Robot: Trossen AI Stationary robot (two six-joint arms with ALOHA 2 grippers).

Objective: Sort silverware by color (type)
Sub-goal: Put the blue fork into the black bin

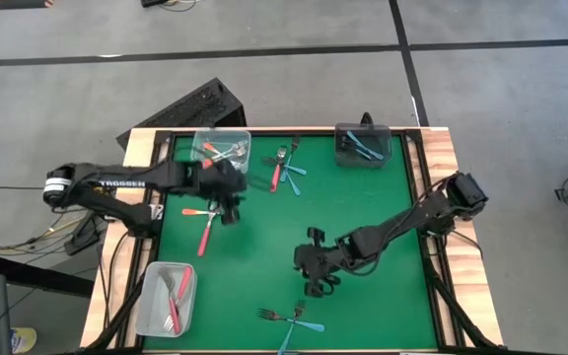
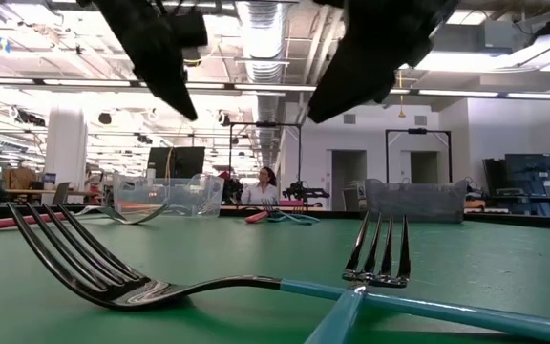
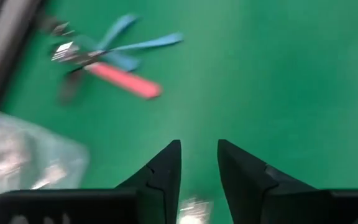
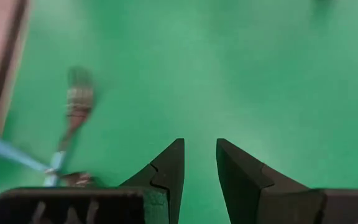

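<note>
Two grippers hang empty, fingers parted, so you are between picks. Your left gripper (image 1: 227, 202) hovers near the red fork (image 1: 205, 234) and orange fork (image 1: 197, 211) on the mat; drop onto one handle next. Your right gripper (image 1: 316, 276) is above the two blue forks (image 1: 291, 320) at the near edge.

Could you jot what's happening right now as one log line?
left gripper: open, over red and orange forks | right gripper: open, above blue forks
</note>
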